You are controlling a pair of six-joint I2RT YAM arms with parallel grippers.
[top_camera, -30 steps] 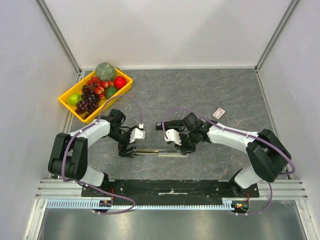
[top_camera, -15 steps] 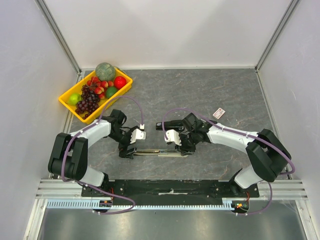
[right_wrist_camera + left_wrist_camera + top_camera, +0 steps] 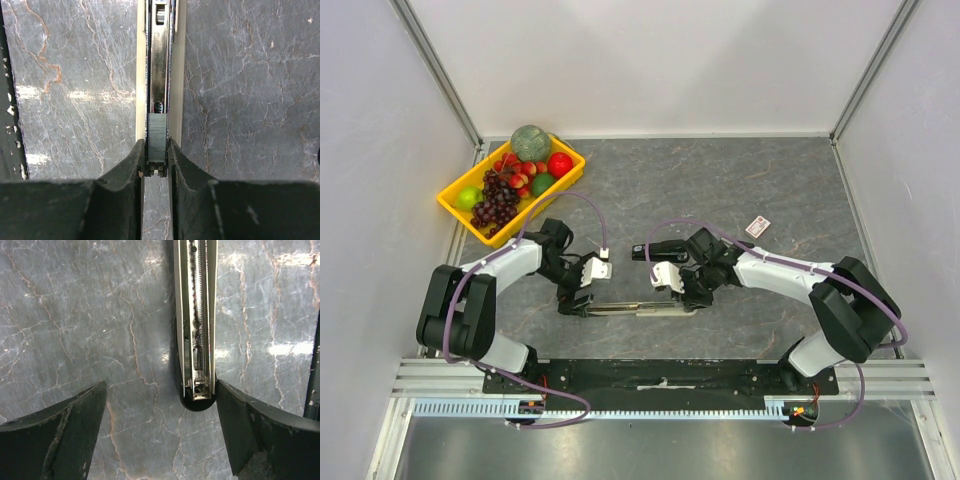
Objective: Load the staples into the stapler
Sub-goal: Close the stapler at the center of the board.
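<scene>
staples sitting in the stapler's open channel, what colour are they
Dark grey and finely ribbed; the staples show best in the right wrist view.

stapler (image 3: 632, 306): ends hidden under left gripper (image 3: 573, 302) and right gripper (image 3: 687, 299) | wrist views: cut off at top edge | staples (image 3: 156, 135): near end visible between right gripper's fingers (image 3: 120, 190)

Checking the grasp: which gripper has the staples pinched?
Neither; the right gripper is shut on the stapler's channel, where the staples lie; the left gripper stands wide open.

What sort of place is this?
Likely a robot test cell: plain white walls on aluminium posts, left arm and right arm bolted to a grey stone-pattern table, a yellow tray of fruit.
</scene>
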